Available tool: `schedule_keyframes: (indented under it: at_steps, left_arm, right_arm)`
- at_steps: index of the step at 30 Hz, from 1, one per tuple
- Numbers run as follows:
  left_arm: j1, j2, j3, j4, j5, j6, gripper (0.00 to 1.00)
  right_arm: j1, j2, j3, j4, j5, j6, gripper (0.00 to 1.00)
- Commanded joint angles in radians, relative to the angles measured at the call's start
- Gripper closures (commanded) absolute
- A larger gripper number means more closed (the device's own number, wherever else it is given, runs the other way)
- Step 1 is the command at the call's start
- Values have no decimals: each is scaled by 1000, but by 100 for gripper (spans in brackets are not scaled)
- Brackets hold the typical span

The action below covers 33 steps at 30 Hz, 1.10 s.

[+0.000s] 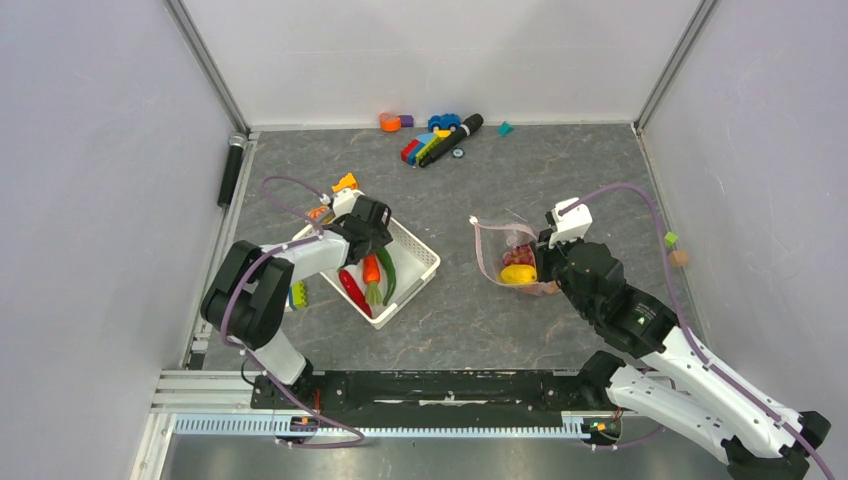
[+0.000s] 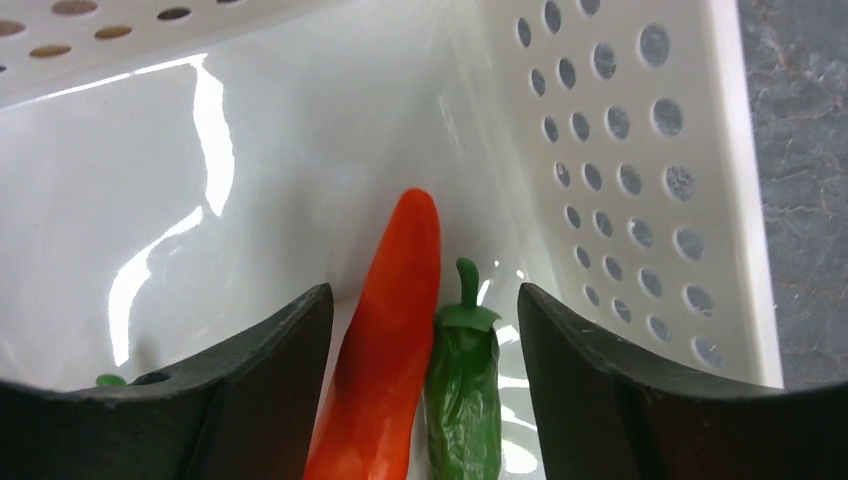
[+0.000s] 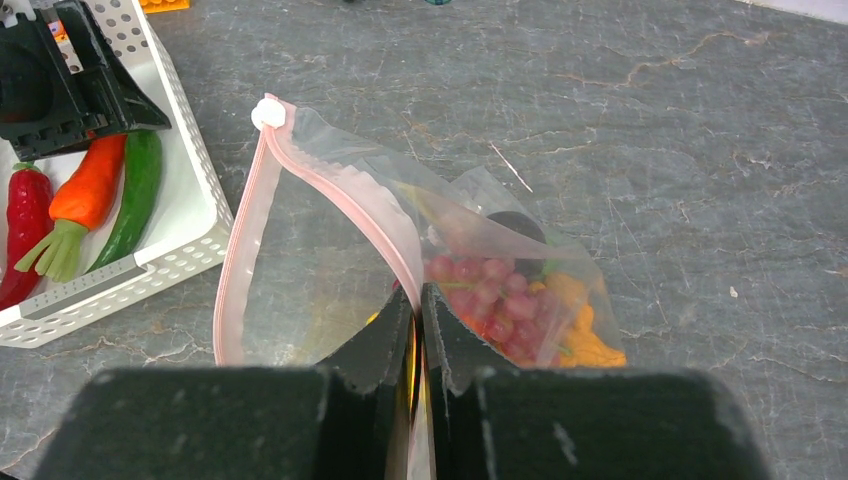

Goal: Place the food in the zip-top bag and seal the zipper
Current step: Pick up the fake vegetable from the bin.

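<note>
A white perforated basket (image 1: 425, 262) holds an orange chilli-like piece of food (image 2: 392, 330), a green pepper (image 2: 463, 400) and a red pepper (image 1: 354, 290). My left gripper (image 2: 422, 290) is down inside the basket, open, with one finger on each side of the orange and green pieces lying side by side. The clear zip-top bag (image 3: 320, 260) lies to the right with its mouth gaping; pink grapes (image 3: 490, 290) and orange and yellow food are inside. My right gripper (image 3: 420, 300) is shut on the bag's mouth edge at the pink zipper (image 3: 340, 190).
Coloured toy blocks and a car (image 1: 435, 140) lie along the back wall. A black cylinder (image 1: 231, 170) lies at the left edge. An orange block (image 1: 345, 183) sits behind the basket. Two small pieces (image 1: 678, 250) lie at the right wall.
</note>
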Motion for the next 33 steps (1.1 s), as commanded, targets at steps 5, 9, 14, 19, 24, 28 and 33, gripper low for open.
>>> schedule_keyframes:
  at_steps: [5, 9, 14, 19, 24, 28, 33]
  left_arm:
    - [25, 67, 55, 43, 46, 40, 36]
    - [26, 77, 57, 49, 64, 50, 45]
    - [27, 80, 63, 19, 47, 64, 58]
    - [27, 69, 61, 0, 48, 83, 67]
    - [26, 2, 47, -36, 8, 107, 81]
    - [26, -104, 36, -89, -77, 133, 98]
    - [26, -273, -1, -105, -136, 169, 98]
  right_arm:
    - [1, 7, 6, 15, 27, 0, 88]
    - [2, 6, 6, 15, 30, 0, 88]
    - [2, 10, 5, 14, 26, 0, 88]
    - [2, 4, 4, 14, 29, 1, 88]
    - [2, 2, 4, 14, 33, 2, 88]
    - [2, 5, 2, 16, 25, 2, 88]
    - [2, 5, 2, 16, 21, 3, 88]
